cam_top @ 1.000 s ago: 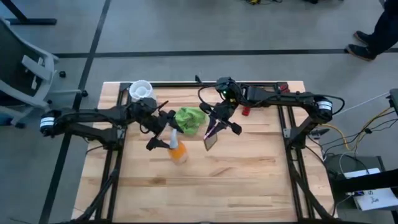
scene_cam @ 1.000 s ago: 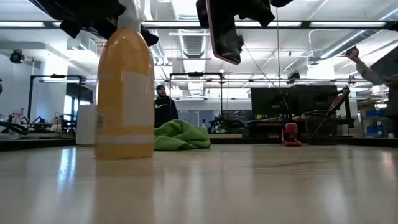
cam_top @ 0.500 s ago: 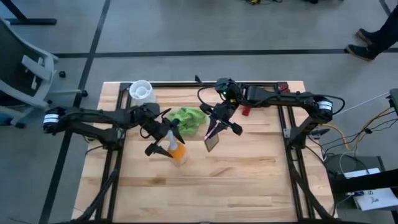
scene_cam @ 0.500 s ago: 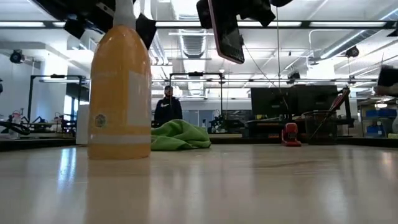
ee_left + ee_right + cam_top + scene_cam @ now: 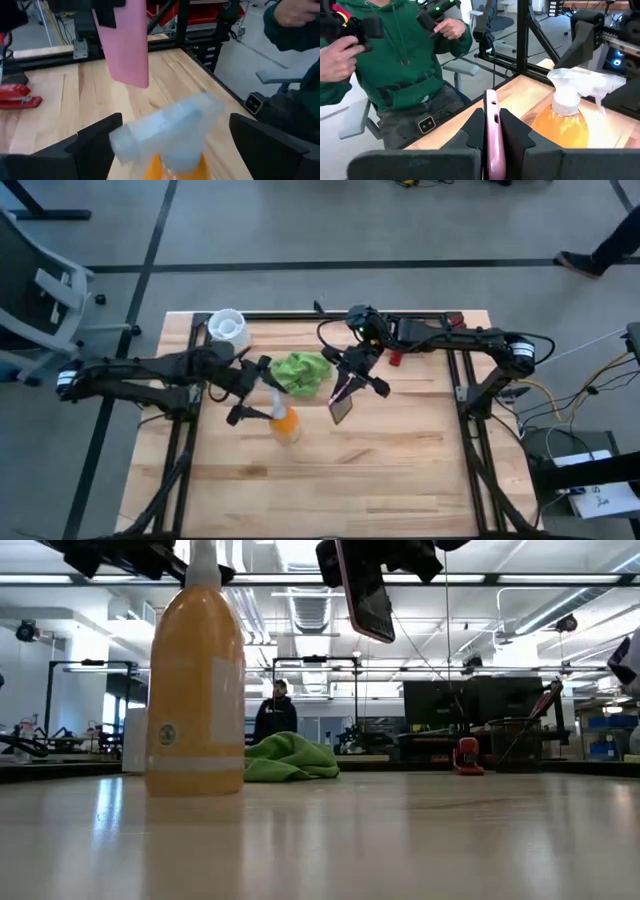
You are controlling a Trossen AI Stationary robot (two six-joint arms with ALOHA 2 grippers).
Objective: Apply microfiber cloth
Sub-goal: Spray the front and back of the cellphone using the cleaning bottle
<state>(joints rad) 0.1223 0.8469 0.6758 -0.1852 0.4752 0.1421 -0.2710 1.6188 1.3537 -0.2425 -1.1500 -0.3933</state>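
While the right gripper [image 5: 345, 392] holds a pink-cased phone [image 5: 340, 406] on edge above the middle of the worktop [image 5: 400, 470], fingers clamped on its sides, the microfiber cloth [image 5: 304, 371] waits untouched just behind it, a lime-green heap lying near the upper centre of the overhead frame. From table height the cloth [image 5: 290, 759] shows as a low, rumpled mound at left of centre, beyond the orange spray bottle [image 5: 196, 680]. The left gripper [image 5: 250, 390] hangs just above the bottle's white trigger head [image 5: 167, 132], fingers spread wide to either side of it and gripping nothing. A white cup [image 5: 228, 328] stands at the worktop's upper left corner, and a small red object [image 5: 395, 359] lies towards the upper right. A person in a green hooded top [image 5: 405, 55] sits beyond the worktop's edge, handling control grips.

By the look of its folds the cloth is light, soft and limp: it should crumple under any pinch and drape once lifted, with no risk of breaking and little chance of slipping. A raised ridge on top of the heap looks the best place to take hold, with fingers coming down astride a fold and closing on several layers. A grip on a flat edge could catch one thin layer and drag the rest along the wood.
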